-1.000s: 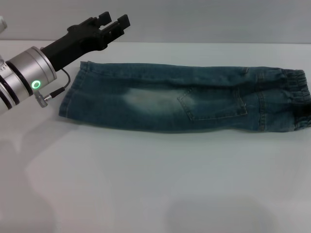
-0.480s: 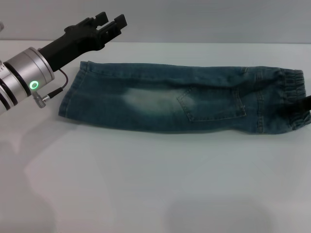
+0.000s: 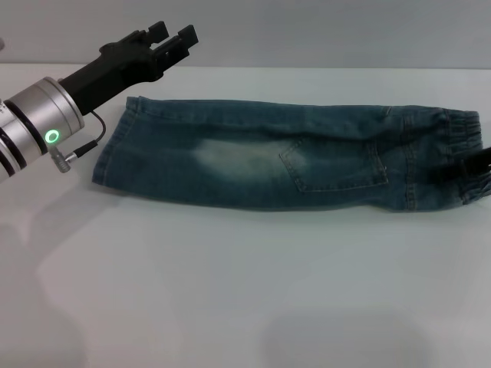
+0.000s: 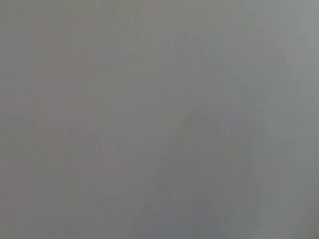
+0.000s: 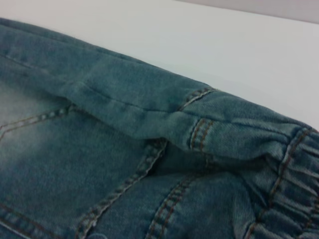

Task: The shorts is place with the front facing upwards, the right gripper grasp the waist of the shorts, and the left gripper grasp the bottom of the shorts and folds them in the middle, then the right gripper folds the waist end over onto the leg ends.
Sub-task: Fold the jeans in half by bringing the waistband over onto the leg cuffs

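The blue-green denim shorts (image 3: 291, 157) lie folded lengthwise in a long strip across the white table (image 3: 245, 291). Their hemmed leg ends (image 3: 110, 149) point left and the gathered elastic waist (image 3: 460, 138) points right. My left gripper (image 3: 173, 34) hovers above and behind the leg ends, open and holding nothing. A dark part of my right gripper (image 3: 479, 163) reaches in from the right edge over the waist. The right wrist view shows the denim (image 5: 99, 149) and the gathered waistband (image 5: 294, 169) from close up. The left wrist view shows only plain grey.
A pale faded patch (image 3: 230, 157) and a stitched pocket (image 3: 337, 165) mark the top layer of the shorts. The table's far edge meets a grey wall (image 3: 322, 31) just behind the shorts.
My right gripper has come in from the right edge onto the waist. The left gripper has drifted slightly left and away from the shorts. The waist end of the shorts has shifted slightly left.
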{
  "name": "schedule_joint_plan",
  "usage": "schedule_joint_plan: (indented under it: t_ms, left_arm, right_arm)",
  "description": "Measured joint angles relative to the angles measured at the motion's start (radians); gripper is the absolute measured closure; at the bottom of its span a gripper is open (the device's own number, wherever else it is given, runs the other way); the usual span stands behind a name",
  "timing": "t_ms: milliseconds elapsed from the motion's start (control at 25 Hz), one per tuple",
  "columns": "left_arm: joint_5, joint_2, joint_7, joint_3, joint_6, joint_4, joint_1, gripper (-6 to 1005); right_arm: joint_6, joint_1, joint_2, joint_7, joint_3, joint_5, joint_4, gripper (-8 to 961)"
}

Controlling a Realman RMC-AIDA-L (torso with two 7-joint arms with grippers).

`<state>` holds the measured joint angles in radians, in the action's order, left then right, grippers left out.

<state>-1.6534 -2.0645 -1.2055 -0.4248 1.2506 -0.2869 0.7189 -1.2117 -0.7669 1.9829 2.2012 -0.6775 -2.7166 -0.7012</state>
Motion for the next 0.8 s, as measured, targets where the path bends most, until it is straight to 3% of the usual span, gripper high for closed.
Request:
schedule_joint_plan:
  t_ms: [120, 520, 800]
  left_arm:
    - [0.000, 0.000, 0.000, 0.000, -0.001, 0.000, -0.005, 348]
    - [0.000, -0.001, 0.000, -0.007, -0.034, 0.006, -0.008, 348]
    - [0.000, -0.003, 0.073, -0.008, -0.098, 0.087, 0.043, 348]
  right_arm:
    - [-0.002, 0.005, 0.002, -0.019, -0.001, 0.000, -0.001, 401]
    - [-0.042, 0.023, 0.005, -0.038, -0.001, 0.015, -0.027, 799]
    - [-0.213, 0.105, 0.021, -0.052, 0.000, 0.152, -0.244, 884]
